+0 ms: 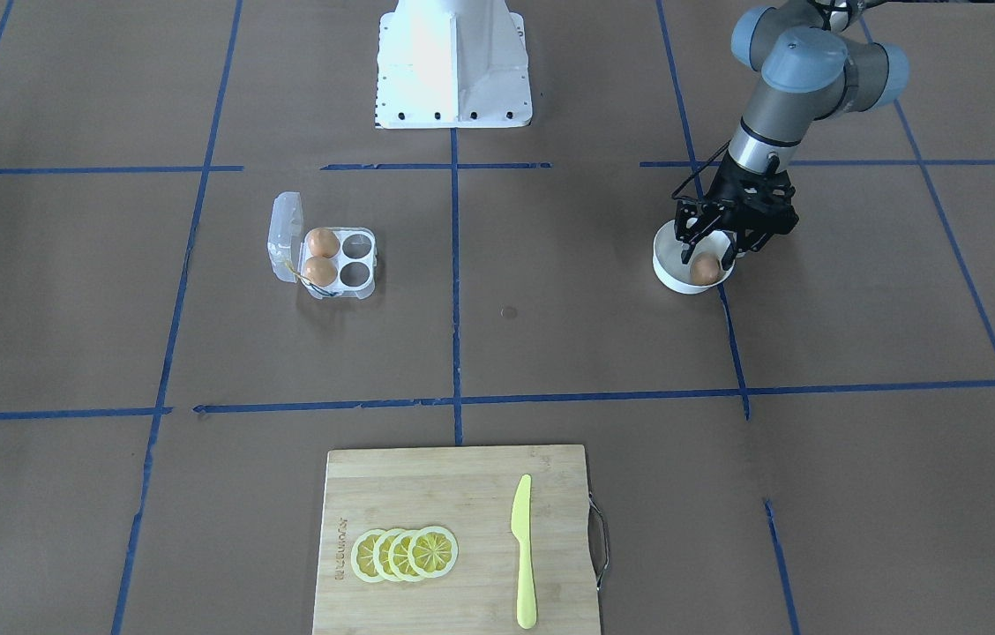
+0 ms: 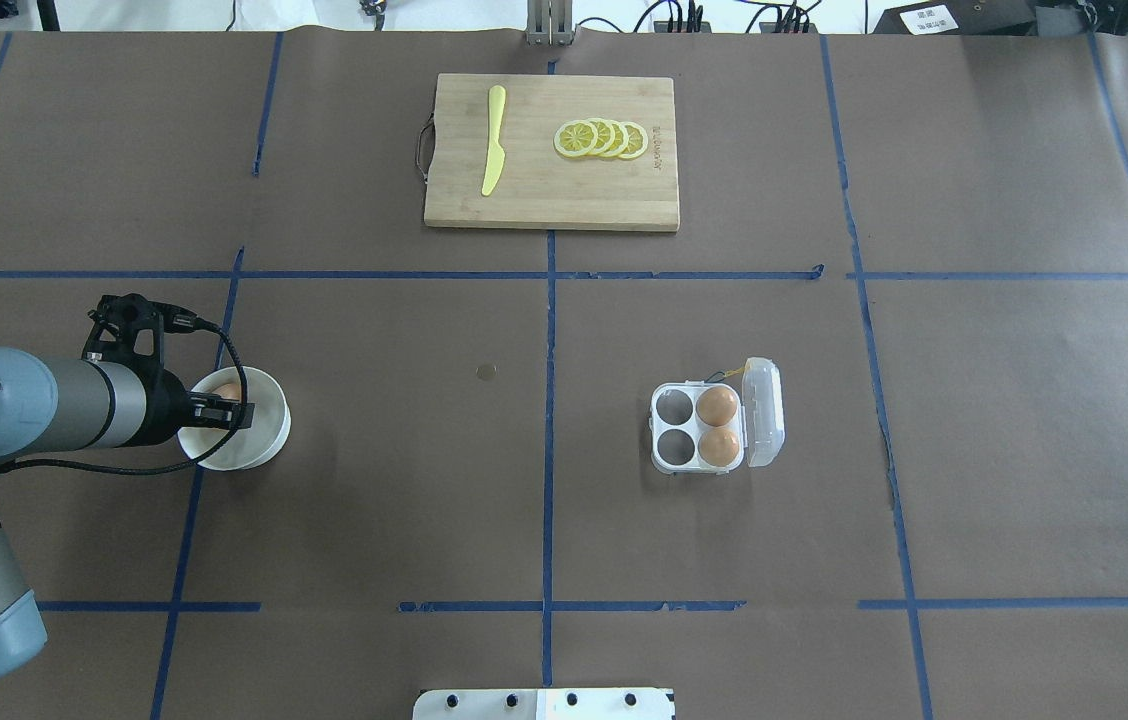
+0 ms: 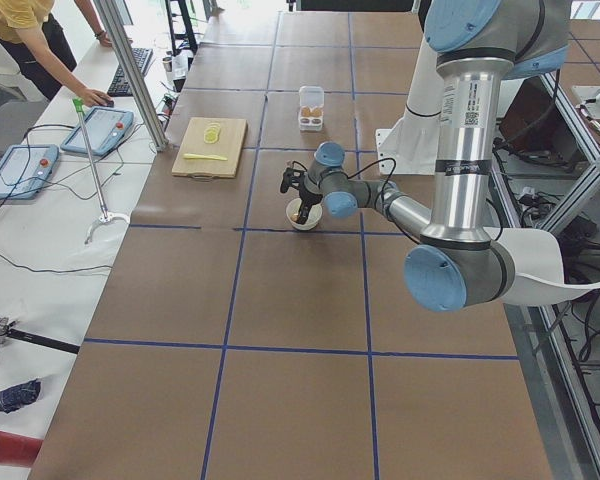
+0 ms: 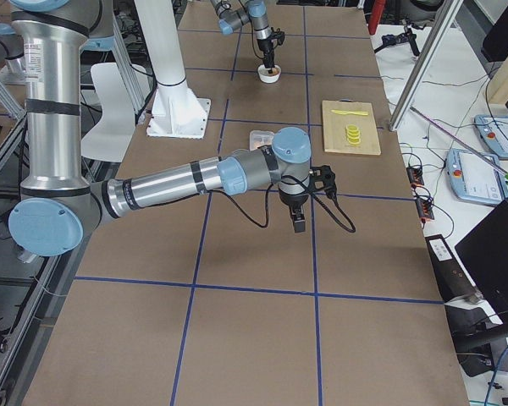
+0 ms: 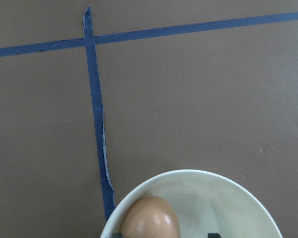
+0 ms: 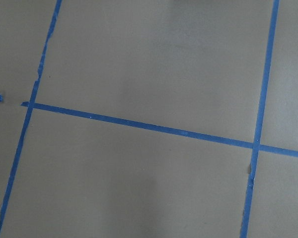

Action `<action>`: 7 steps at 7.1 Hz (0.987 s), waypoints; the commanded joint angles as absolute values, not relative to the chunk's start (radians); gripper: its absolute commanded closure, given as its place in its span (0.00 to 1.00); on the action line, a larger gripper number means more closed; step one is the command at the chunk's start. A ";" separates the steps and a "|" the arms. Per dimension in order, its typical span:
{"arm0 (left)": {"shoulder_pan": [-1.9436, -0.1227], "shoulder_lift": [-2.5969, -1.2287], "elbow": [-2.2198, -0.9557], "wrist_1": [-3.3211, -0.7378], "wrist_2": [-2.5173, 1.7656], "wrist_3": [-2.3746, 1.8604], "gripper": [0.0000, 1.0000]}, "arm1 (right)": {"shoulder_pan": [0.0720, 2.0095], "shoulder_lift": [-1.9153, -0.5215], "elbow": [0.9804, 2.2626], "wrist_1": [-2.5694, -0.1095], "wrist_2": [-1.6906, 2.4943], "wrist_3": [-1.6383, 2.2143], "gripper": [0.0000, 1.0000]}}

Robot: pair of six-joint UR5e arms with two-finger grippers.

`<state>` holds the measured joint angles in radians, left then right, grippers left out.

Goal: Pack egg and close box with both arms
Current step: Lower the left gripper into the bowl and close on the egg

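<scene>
Gently now: with the left gripper spread around the egg in the bowl, shift until the egg sits mid-gap rather than nearer one side, then close softly before you lift toward the box.

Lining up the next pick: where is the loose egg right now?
The egg sits on the left of the overhead view, inside the white bowl near its far rim, between the open fingers of the left gripper.
</scene>
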<state>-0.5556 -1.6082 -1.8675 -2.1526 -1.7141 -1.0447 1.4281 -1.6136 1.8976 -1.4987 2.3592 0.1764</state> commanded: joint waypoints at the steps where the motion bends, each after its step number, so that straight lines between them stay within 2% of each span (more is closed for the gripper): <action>1: -0.554 -1.611 -1.864 -2.152 -1.715 -1.045 0.34 | 1.428 -1.614 1.898 -1.499 2.359 0.176 0.00; 7: -0.551 -1.637 -1.841 -2.152 -1.713 -1.055 0.36 | 1.428 -1.621 1.901 -1.497 2.359 0.175 0.00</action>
<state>-0.5510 -1.6320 -1.8504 -2.1522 -1.7134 -1.0542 1.4281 -1.6204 1.9003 -1.4984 2.3593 0.1749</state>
